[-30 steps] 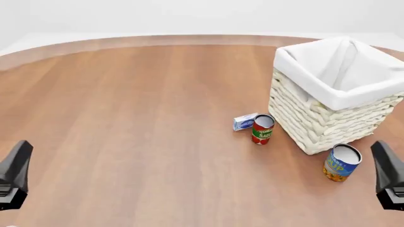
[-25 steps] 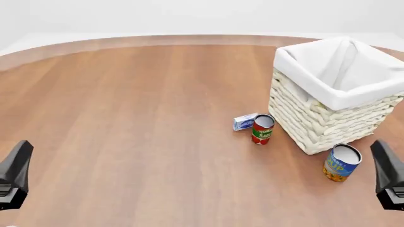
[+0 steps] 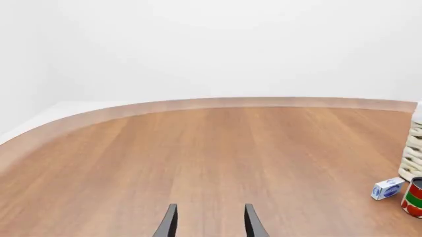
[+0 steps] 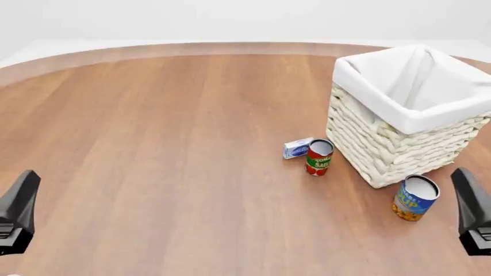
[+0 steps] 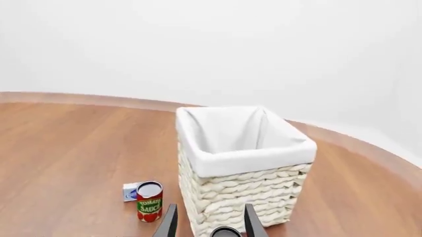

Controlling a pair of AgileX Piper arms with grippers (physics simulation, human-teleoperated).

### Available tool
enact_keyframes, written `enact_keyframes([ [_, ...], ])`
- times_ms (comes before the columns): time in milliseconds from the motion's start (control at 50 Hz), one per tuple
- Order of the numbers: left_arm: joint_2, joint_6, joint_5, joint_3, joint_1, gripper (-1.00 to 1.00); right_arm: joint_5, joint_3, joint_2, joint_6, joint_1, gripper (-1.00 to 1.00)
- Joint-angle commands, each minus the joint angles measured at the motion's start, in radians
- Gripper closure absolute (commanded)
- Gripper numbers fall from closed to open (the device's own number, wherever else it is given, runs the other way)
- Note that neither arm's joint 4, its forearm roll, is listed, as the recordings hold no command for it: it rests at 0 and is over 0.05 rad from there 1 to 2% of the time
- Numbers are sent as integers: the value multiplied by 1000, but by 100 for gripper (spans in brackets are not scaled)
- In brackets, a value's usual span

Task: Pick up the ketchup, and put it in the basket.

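The ketchup is out of view in every frame. The basket (image 4: 406, 144) stands at the table's right side, cream wicker with a white cloth liner over its rim, and nothing shows inside it (image 5: 244, 190). My left gripper (image 3: 207, 224) is open over bare wood near the table's front left corner (image 4: 22, 198). Over at the front right (image 4: 470, 198), my right gripper (image 5: 207, 222) is also open and faces the basket from the near side. Neither gripper holds anything.
A short red-and-green tomato sauce can (image 4: 319, 157) and a small blue-and-white box (image 4: 297, 148) sit just left of the basket. A blue-and-yellow can (image 4: 415, 198) stands at the basket's near corner, close to my right gripper.
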Motion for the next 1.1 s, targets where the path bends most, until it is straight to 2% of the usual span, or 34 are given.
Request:
enact_keyframes([
  [20, 0, 0, 0, 0, 0, -100, 2, -9, 0, -44, 40, -100],
  [200, 0, 0, 0, 0, 0, -100, 25, -49, 0, -79, 100, -100],
  [240, 0, 0, 0, 0, 0, -100, 30, -57, 2, -95, 142, -100],
  [320, 0, 0, 0, 0, 0, -100, 31, -73, 7, -91, 167, -100],
  [440, 0, 0, 0, 0, 0, -100, -53, -67, 81, -97, 220, -100],
  [480, 0, 0, 0, 0, 0, -100, -13, -69, 48, -112, 249, -100],
  [500, 0, 0, 0, 0, 0, -100, 53, -84, 1, -109, 269, -100],
  [560, 0, 0, 0, 0, 0, -100, 63, -91, 0, -111, 290, -100],
  [580, 0, 0, 0, 0, 0, -100, 55, -69, 0, -130, 321, -100],
  [720, 0, 0, 0, 0, 0, -100, 61, -55, 3, -129, 390, -100],
  [740, 0, 0, 0, 0, 0, -100, 38, -46, 24, -134, 396, -100],
  [780, 0, 0, 0, 0, 0, -100, -80, -40, 138, -138, 422, -100],
  [800, 0, 0, 0, 0, 0, -100, -87, -39, 143, -138, 422, -100],
  [860, 0, 0, 0, 0, 0, -100, -238, -39, 298, -143, 454, -100],
  [960, 0, 0, 0, 0, 0, -100, -410, -52, 491, -142, 493, -100],
  [1100, 0, 0, 0, 0, 0, -100, -539, -87, 673, -145, 544, -100],
])
